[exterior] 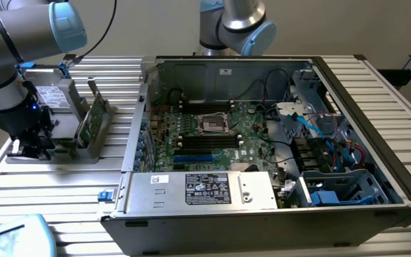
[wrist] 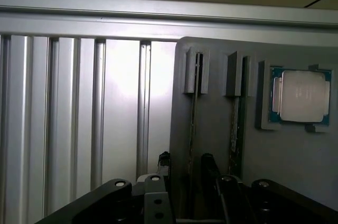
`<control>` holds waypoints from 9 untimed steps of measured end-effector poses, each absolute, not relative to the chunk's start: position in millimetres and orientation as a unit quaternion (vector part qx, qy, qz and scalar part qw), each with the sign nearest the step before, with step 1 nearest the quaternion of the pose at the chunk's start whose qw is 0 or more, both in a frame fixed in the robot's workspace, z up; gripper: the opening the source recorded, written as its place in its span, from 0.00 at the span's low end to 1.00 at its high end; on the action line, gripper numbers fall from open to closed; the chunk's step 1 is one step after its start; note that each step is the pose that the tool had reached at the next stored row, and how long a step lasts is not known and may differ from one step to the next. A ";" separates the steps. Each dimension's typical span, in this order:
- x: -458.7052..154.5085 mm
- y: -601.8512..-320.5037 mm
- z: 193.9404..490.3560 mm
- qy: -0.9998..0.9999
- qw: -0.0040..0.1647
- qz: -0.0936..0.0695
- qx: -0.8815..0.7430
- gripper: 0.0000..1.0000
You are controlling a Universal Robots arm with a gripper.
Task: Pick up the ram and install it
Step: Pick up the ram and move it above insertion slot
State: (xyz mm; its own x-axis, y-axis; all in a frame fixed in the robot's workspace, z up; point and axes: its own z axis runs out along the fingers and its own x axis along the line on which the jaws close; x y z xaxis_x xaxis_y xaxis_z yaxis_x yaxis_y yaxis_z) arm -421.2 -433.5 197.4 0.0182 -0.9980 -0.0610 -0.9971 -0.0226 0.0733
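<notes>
Claw (wrist: 185, 158) part open — flanking ram (wrist: 193, 118) in holder (wrist: 211, 129).

Ribbed metal table (exterior: 41, 184): one.
Open computer case (exterior: 377, 211): one. Inside it, one motherboard (exterior: 256, 142), one processor socket (exterior: 213, 124) and one power supply (exterior: 205, 190).
Grey holder (wrist: 296, 176): one.
Thin boards (wrist: 193, 118) standing on edge in the holder: two.
Square silver chip (wrist: 302, 96) lying in the holder: one.
Gripper (wrist: 186, 165): one, with two fingers (wrist: 208, 163).
</notes>
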 end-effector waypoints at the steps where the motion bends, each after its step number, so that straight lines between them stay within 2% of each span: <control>1: -421.2 -433.5 197.3 -0.699 0.005 -0.047 0.713 0.37; 6: -421.1 -433.5 197.3 -0.699 0.005 -0.047 0.714 0.35; 8: -421.1 -433.5 197.3 -0.699 0.005 -0.048 0.713 0.22; 9: -421.2 -433.5 197.3 -0.699 0.005 -0.047 0.713 0.22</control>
State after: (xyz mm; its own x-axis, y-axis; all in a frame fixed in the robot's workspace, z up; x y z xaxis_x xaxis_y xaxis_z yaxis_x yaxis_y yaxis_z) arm -421.2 -433.5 197.3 0.0181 -0.9980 -0.0611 -0.9971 -0.0226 0.0732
